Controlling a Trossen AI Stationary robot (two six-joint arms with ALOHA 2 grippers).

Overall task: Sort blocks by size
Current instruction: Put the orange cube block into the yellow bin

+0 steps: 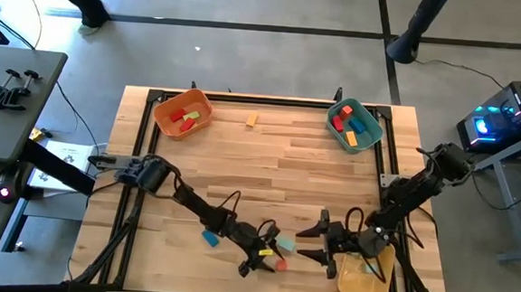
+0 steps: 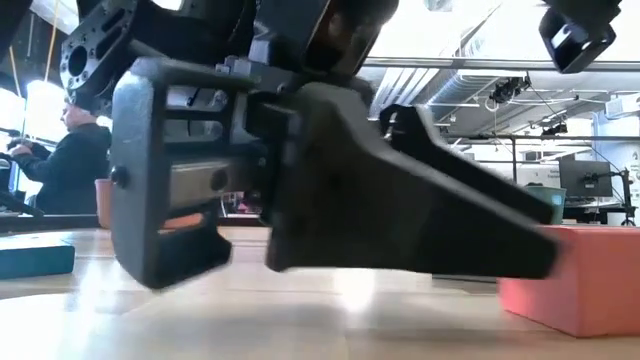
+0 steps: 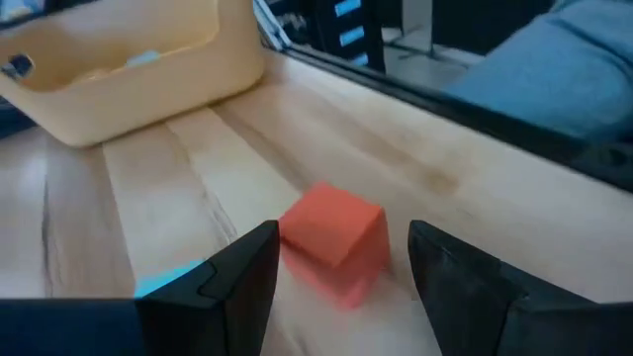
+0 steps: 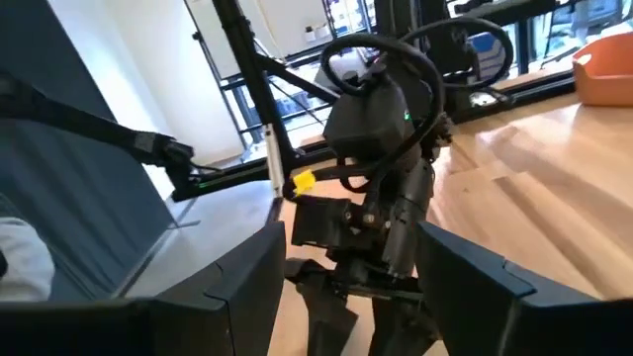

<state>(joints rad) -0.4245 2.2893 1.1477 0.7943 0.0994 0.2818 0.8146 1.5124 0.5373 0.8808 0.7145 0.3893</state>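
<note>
While the left gripper (image 3: 341, 267) hangs low over the table's near edge, its jaws stand apart with a red block (image 3: 333, 237) between the fingertips, not clearly touched by either finger. A teal block (image 3: 163, 282) lies just beside one finger (image 3: 247, 272), and a blue block (image 1: 210, 238) rests on the other side of that arm. The right gripper (image 1: 313, 242) sits near the left one, jaws apart and holding nothing, pointing toward it. Just beside the right gripper stands the yellow bin (image 1: 366, 279), holding something pale I cannot make out. Across the wooden table (image 1: 278, 156) from the yellow bin, the orange bin (image 1: 183, 114) holds red and yellow blocks, and the teal bin (image 1: 353, 125) holds red, yellow and blue ones. One orange block (image 1: 251, 119) lies alone between those two bins; the table's middle is bare wood.
</note>
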